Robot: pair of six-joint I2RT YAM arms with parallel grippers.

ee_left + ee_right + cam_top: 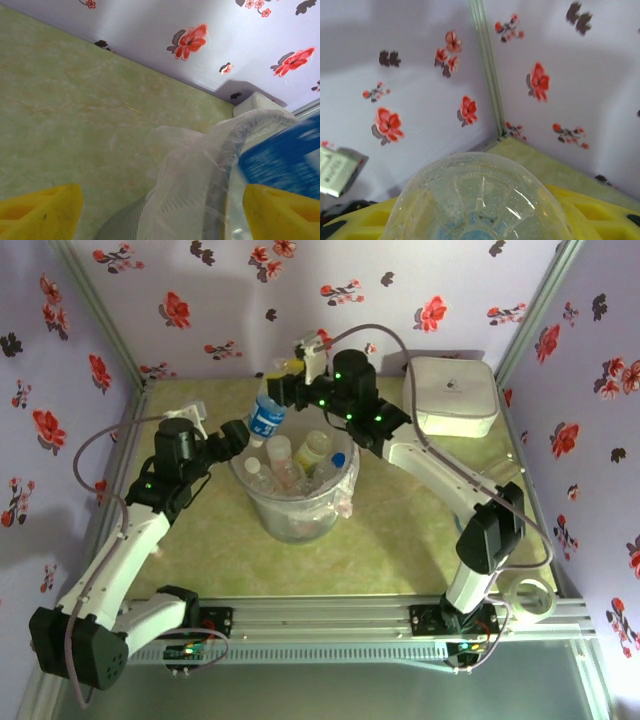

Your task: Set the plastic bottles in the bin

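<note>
The right claw [284, 392] is gripping a blue-labelled bottle [266, 416], which is tilting down from it over the bin [262, 508] rim below. The left claw [238, 436] is hovering open beside the bottle. The right claw should be carrying the bottle further over the opening before releasing.

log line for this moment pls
right gripper: shut on bottle | bottle: above bin rim | left gripper: open, at bin rim
</note>
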